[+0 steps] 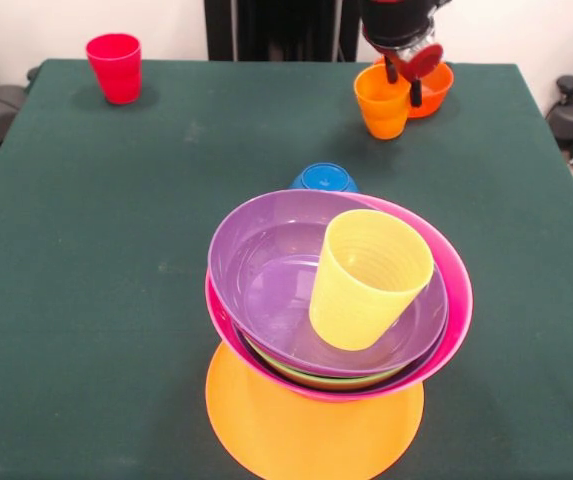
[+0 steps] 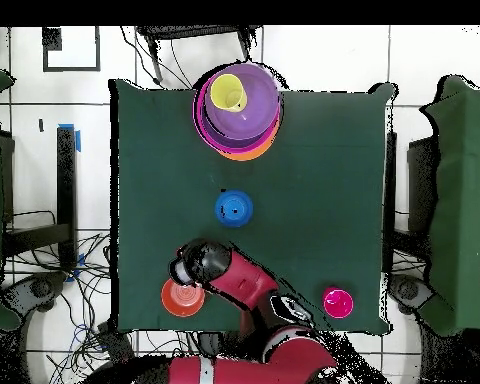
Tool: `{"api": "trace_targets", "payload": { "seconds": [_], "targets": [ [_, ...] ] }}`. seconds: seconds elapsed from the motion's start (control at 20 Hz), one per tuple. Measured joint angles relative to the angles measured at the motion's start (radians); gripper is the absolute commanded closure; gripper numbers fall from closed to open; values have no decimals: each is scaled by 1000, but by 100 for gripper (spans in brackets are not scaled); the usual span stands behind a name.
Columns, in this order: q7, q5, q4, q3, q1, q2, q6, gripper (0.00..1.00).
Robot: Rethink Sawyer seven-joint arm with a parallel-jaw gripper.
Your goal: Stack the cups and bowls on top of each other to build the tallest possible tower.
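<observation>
The tower stands near the front edge: an orange plate as base, then a pink bowl, a lime green rim and a purple bowl. A translucent yellow cup leans inside the purple bowl. The tower also shows in the overhead view. My gripper is at the far right, open, its jaws straddling the rim of the orange-yellow cup. This cup touches the small red-orange bowl. The gripper in the overhead view covers that cup.
A small blue bowl lies upside down just behind the tower, mid-table. A red cup stands upright at the far left corner. Chairs and cables surround the green table.
</observation>
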Motion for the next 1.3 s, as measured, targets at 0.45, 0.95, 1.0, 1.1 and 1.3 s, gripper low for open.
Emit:
{"api": "trace_targets", "payload": {
  "seconds": [0.45, 0.95, 1.0, 1.1, 1.3],
  "targets": [
    [0, -19, -2, -26, 3, -22, 23, 0],
    [0, -19, -2, -14, 11, -24, -52, 0],
    [0, -19, -2, -12, 9, -23, -60, 0],
    [0, -20, -2, -4, 0, -15, -105, 0],
    [0, -27, -2, 18, -30, 15, -218, 0]
  ]
}}
